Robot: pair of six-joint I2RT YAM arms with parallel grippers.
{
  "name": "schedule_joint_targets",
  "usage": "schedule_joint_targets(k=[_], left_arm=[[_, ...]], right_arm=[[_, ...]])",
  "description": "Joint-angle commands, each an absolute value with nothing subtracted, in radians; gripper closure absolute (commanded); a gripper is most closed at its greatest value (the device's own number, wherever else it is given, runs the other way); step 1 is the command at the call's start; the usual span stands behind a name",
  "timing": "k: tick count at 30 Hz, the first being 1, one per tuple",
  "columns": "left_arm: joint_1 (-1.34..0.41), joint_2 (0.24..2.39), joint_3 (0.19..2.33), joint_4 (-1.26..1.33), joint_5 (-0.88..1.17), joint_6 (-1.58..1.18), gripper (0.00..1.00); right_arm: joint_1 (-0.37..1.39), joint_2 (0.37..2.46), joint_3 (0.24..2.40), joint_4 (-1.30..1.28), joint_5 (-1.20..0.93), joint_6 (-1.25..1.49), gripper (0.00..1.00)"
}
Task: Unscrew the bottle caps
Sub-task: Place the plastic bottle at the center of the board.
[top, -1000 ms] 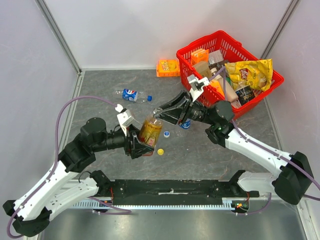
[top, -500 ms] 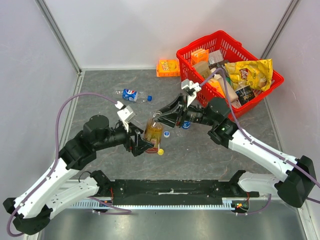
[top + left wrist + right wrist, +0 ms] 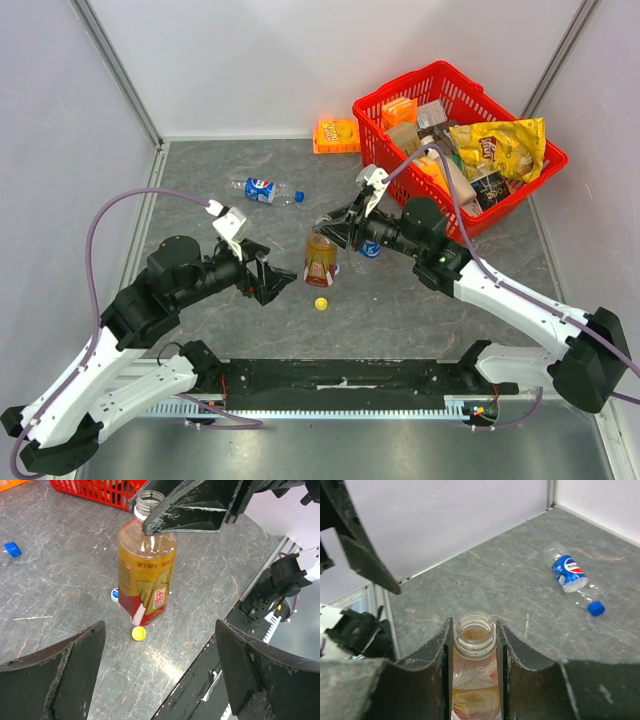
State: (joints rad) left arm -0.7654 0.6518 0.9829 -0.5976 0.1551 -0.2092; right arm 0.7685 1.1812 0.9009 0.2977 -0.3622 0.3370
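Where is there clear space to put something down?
Bare floor: the far-left corner behind the lying bottle, beside the orange box; and the front strip right of the yellow cap. Crowded: around the amber bottle, held by the right gripper, and the full red basket.

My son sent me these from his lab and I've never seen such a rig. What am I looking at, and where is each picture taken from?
These are two robot arms bolted at the table's near edge. One picture looks down from above; the other two come from cameras on each wrist, so the dark shapes at their edges are that arm's own fingers. The right hand is closed around the neck of an upright amber bottle, whose cap is already off. The left hand is wide open and holds nothing. On the grey table lie a yellow cap, a whitish-blue cap, and a clear bottle on its side with its blue cap on. A red basket of groceries stands at the back right.
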Motion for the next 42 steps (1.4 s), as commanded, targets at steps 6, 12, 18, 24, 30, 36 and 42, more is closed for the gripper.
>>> schedule_joint_targets(k=[6,12,18,24,30,36,42], left_arm=[[-0.765,0.666,1.000,-0.578,0.172,-0.176,0.06],[-0.767,0.670,0.988,-0.571,0.193,-0.175,0.06],[-0.767,0.666,0.973,-0.571,0.209,-0.172,0.06],[-0.767,0.649,0.959,-0.572,0.225,-0.170,0.06],[-0.765,0.630,0.945,-0.575,0.219,-0.169,0.06],[-0.767,0.629,0.945,-0.589,0.212,-0.169,0.07],[-0.767,0.630,0.946,-0.592,0.201,-0.166,0.07]], right_arm=[[0.767,1.293,0.855,0.544,-0.238,0.184,1.00],[0.770,1.383,0.782,0.810,-0.239,0.060,1.00],[0.773,1.497,0.837,0.830,-0.296,-0.046,1.00],[0.779,1.589,0.831,0.932,-0.371,-0.109,1.00],[0.779,1.647,0.805,1.048,-0.408,-0.086,1.00],[0.779,1.666,0.802,1.026,-0.405,-0.066,0.94],[0.779,1.671,0.818,0.937,-0.371,-0.025,0.87]])
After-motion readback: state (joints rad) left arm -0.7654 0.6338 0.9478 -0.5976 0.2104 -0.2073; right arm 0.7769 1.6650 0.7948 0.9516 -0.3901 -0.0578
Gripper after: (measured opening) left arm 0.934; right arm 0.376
